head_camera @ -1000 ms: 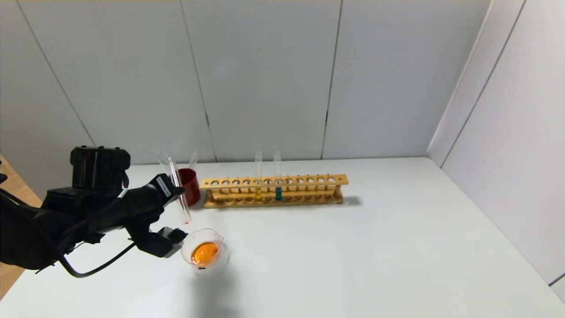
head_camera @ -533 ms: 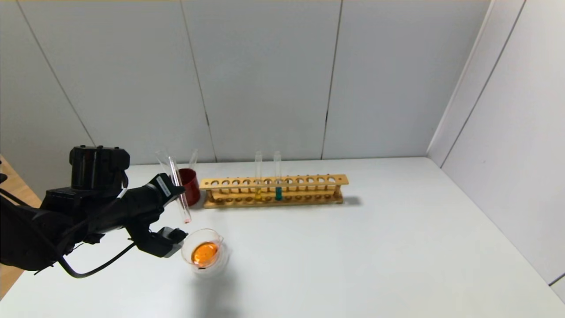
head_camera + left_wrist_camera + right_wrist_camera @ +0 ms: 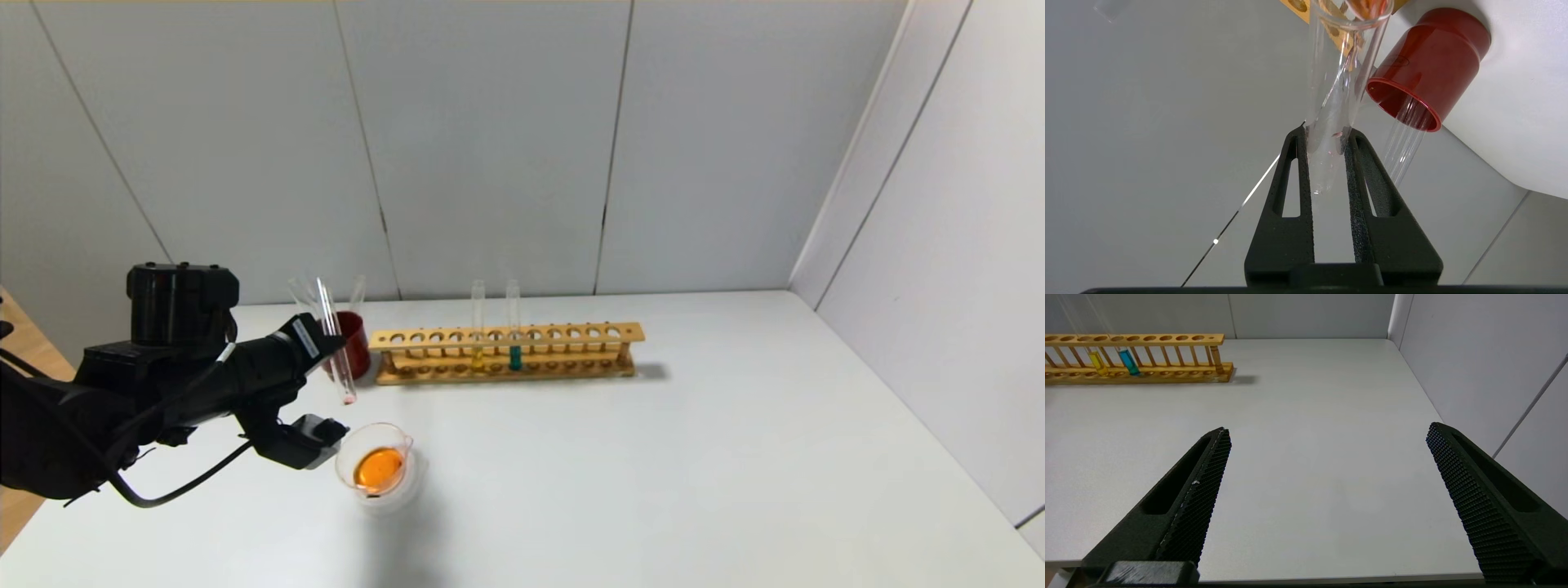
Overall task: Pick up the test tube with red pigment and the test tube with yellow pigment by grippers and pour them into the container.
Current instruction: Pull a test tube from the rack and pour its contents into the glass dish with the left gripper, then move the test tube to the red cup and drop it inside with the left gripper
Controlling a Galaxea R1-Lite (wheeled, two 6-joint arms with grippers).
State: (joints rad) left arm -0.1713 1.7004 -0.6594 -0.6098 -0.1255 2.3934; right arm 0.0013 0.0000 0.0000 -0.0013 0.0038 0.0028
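Note:
My left gripper [image 3: 323, 343] is shut on the test tube with red pigment [image 3: 336, 351]. The tube is nearly upright, open mouth down, with only a red trace at its bottom. It hangs just above and behind the container [image 3: 342, 460], a low clear glass dish holding orange liquid. In the left wrist view the fingertips [image 3: 1327, 132] pinch the clear tube [image 3: 1331, 81]. My right gripper [image 3: 1327, 430] is open and empty over bare table at the right. Clear tubes with no visible liquid lean in the dark red cup [image 3: 351, 343]; I cannot tell whether one is the test tube with yellow pigment.
A wooden rack [image 3: 571, 333] stands behind, right of the red cup [image 3: 1425, 69]. It holds a tube with yellow liquid [image 3: 478, 359] and a teal tube [image 3: 515, 357]; both show in the right wrist view [image 3: 1098, 362]. Walls close the back and right.
My left gripper has barely moved; the tube still stands nearly upright. The right arm has not moved.

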